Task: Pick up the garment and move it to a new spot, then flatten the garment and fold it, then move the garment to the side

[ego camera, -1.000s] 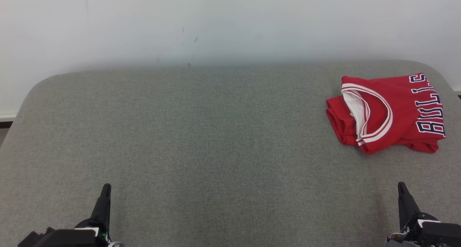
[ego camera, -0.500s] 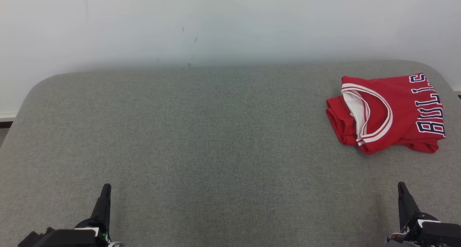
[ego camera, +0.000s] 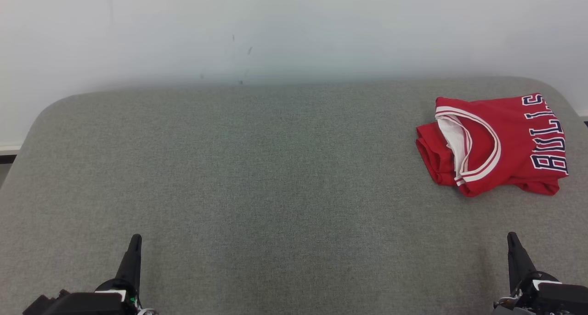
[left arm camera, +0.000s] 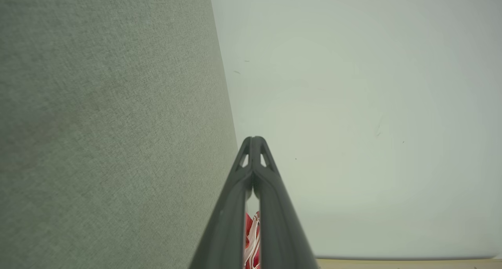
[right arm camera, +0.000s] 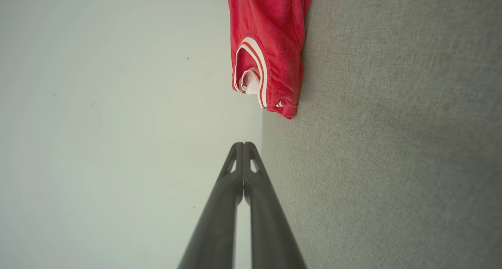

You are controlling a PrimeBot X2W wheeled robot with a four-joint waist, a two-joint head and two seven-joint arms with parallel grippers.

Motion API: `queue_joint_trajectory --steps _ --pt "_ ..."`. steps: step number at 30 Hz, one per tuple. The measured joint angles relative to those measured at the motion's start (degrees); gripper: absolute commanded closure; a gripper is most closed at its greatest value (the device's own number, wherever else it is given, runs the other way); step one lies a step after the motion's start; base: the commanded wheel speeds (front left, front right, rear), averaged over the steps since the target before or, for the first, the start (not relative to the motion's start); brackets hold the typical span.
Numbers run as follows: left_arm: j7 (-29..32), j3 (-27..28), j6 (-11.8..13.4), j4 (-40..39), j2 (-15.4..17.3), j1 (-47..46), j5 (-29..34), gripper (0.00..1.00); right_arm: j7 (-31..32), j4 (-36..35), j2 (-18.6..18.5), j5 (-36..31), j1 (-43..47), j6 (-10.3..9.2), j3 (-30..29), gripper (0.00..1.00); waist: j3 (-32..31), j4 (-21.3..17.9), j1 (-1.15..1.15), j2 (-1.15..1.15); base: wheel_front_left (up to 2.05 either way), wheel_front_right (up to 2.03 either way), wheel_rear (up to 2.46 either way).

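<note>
Garment (ego camera: 494, 143) lies folded, far right on the grey cushion (ego camera: 275, 168) against a white wall (ego camera: 294, 25); left gripper (ego camera: 134, 240) and right gripper (ego camera: 512, 238) both shut.

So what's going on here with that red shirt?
Nothing is being handled right now. The red basketball jersey with white trim lies folded at the far right of the grey fabric surface. The left end effector and right end effector are both shut, well apart from it.
</note>
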Motion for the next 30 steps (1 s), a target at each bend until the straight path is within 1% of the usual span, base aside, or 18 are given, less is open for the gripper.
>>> queue_joint_trajectory --steps 30 --pt "0.0 0.0 0.0 -0.01 0.0 0.0 0.0 1.0 0.0 0.01 0.0 0.0 0.0 0.0 0.0 1.0 0.0 0.0 0.0 0.0 0.0 0.0 0.0"
